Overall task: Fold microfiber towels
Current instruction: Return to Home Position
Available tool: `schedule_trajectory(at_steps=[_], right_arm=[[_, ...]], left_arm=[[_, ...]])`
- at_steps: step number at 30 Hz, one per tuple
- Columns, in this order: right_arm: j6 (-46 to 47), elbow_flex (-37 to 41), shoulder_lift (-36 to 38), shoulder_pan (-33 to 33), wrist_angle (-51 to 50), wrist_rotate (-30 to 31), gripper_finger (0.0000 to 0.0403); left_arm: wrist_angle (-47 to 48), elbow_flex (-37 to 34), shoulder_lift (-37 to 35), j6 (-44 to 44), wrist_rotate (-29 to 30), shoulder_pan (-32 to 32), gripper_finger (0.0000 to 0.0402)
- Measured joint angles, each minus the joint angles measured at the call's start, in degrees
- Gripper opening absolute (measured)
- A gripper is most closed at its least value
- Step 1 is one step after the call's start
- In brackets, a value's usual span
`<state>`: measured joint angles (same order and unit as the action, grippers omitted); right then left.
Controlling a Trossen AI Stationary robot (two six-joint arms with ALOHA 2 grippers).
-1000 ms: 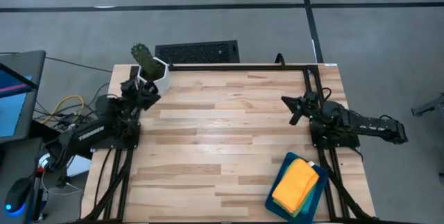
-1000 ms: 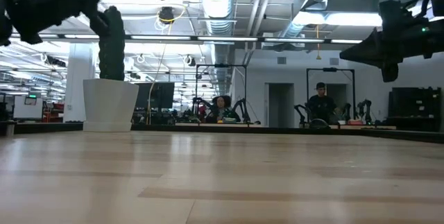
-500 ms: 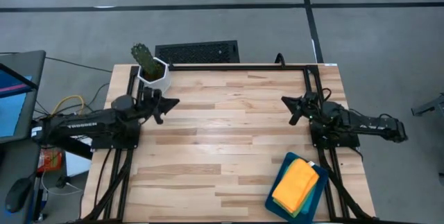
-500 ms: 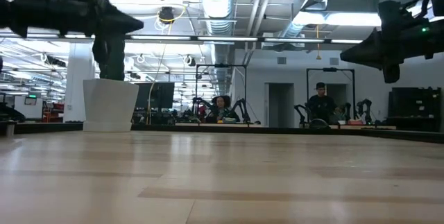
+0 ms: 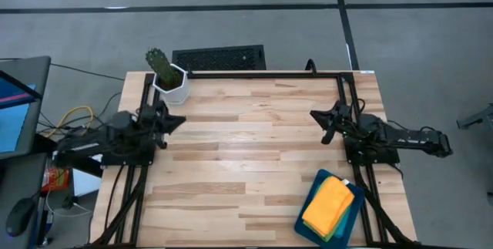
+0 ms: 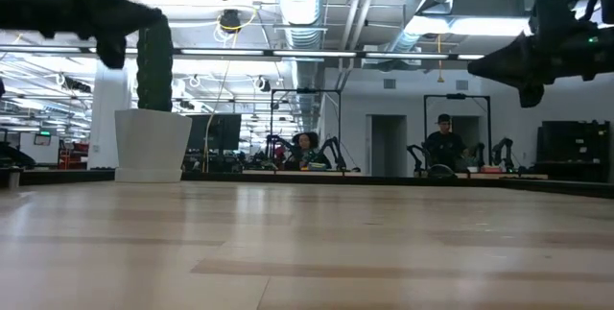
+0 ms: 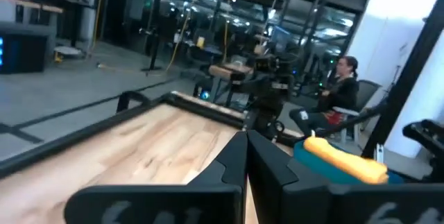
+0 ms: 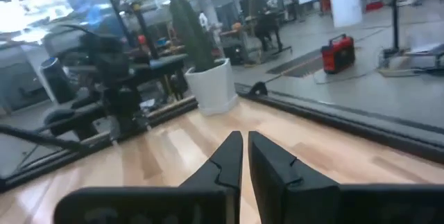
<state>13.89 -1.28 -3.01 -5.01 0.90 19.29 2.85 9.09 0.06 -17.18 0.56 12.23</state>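
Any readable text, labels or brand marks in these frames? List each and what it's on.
No text reads clearly.
Right arm: pale marks on its side, too small to read.
Small green sign in the room behind: too small to read.
Orange towel, white pot: no print visible.

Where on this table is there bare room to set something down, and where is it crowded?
Bare: the whole middle of the table, between the left gripper and the right gripper, down to the tray. Crowded: the corner with the pot, beside the left gripper, and the tray's corner, stacked with towels.
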Motion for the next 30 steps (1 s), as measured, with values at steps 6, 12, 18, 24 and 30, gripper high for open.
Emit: schedule_trajectory(at_steps=[6, 12, 18, 24, 30], right_arm=[[0.48, 0.92, -0.87, 0.13, 2.17, -3.96, 0.0049], [0.50, 0.92, -2.01, 0.02, 2.26, -4.40, 0.0049], [-0.37, 0.94, -3.28, 0.02, 2.14, -4.44, 0.0049], [-0.37, 0.94, -3.32, 0.02, 2.15, -4.40, 0.0049], [-0.37, 0.94, -3.32, 0.02, 2.15, -4.38, 0.0049]], left_arm=[[-3.93, -8.38, 1.57, -2.38, 0.54, -3.08, 0.0000], [-6.52, -8.47, 1.57, 1.00, 1.54, -4.46, 0.0000], [-6.01, -8.51, 1.81, -5.66, 7.64, -4.44, 0.0000], [-5.98, -8.54, 1.81, -5.97, 7.61, -4.46, 0.0000], [-5.99, -8.58, 1.81, -6.00, 7.63, -4.46, 0.0000]])
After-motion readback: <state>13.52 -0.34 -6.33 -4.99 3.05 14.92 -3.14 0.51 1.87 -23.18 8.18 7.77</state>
